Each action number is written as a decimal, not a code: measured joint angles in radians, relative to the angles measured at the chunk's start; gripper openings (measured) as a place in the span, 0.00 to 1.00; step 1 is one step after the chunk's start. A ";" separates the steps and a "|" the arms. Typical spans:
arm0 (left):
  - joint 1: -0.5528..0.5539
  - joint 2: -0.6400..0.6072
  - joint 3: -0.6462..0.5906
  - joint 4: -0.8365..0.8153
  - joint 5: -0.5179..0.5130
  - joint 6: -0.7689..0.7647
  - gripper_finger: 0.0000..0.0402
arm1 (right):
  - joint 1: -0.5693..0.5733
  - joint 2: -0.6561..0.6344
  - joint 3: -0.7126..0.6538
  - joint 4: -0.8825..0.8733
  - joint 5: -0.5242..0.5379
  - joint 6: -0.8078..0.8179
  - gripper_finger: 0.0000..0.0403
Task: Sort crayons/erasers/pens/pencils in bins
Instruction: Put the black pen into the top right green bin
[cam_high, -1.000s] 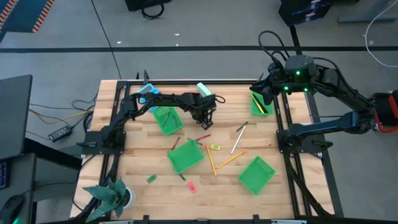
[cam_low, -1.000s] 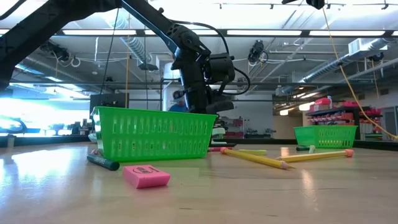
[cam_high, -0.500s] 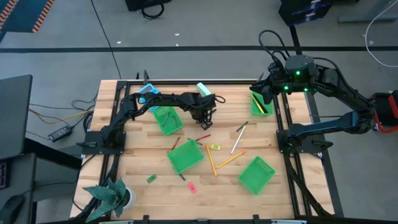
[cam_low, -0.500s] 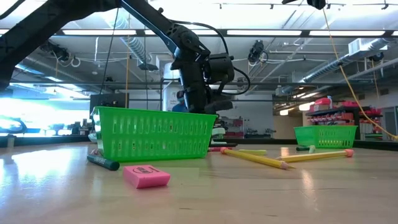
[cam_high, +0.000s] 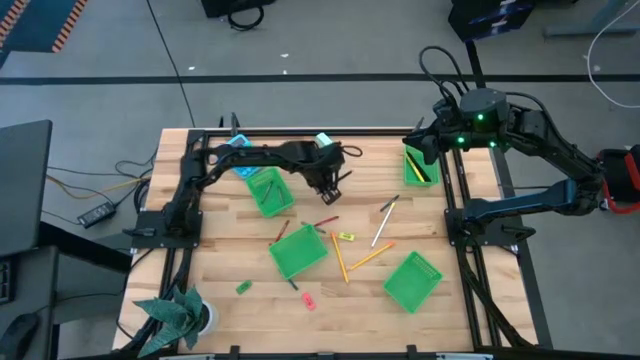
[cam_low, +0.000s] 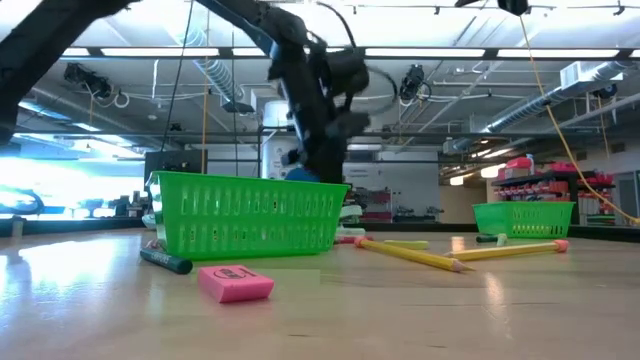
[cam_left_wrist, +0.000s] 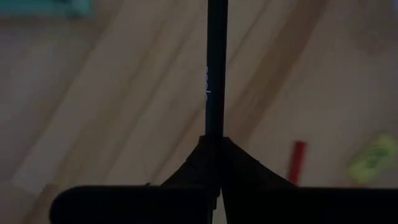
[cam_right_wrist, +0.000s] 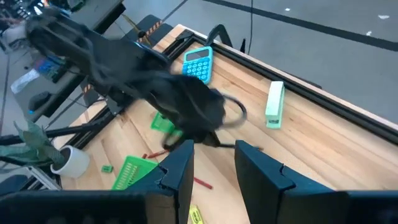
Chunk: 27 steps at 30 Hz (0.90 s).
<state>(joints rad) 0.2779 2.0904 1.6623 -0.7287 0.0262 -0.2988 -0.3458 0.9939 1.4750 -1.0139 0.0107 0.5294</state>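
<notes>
Over the table's far middle, left gripper (cam_high: 335, 183) hangs raised above the wood, jaws pinched tight on a slim dark pen (cam_left_wrist: 216, 68); in the left wrist view the pen runs straight out from between the closed fingers (cam_left_wrist: 186, 171). Below it on the boards: a red crayon (cam_left_wrist: 296, 163) and a yellow-green eraser (cam_left_wrist: 373, 158), both blurred.

Right gripper (cam_right_wrist: 212, 168) sits at the far right corner above a green bin (cam_high: 419, 166) that holds pens; its jaws stand partly apart, nothing between them.

Bins: one (cam_high: 268, 191) just beside the left arm, one (cam_high: 298, 252) mid-table, one (cam_high: 412, 281) near the right front.

Loose between the last two: yellow and orange pencils (cam_high: 340, 258), a pale pencil (cam_high: 382, 229). Pink eraser (cam_low: 235, 283) and dark crayon (cam_low: 165, 262) lie at the near edge.
</notes>
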 joint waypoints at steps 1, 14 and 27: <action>0.002 -0.020 0.000 0.012 0.000 -0.004 0.03 | 0.000 0.000 0.000 -0.009 0.004 0.005 0.30; 0.022 -0.256 0.004 0.289 0.079 -0.271 0.03 | 0.000 0.022 0.000 0.003 0.093 0.276 0.32; 0.009 -0.305 0.005 0.556 0.137 -0.452 0.05 | 0.002 0.140 0.000 0.232 0.036 0.223 0.53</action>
<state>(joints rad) 0.2873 1.7859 1.6669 -0.1731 0.1635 -0.7510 -0.3435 1.1335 1.4750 -0.7816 0.0469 0.7525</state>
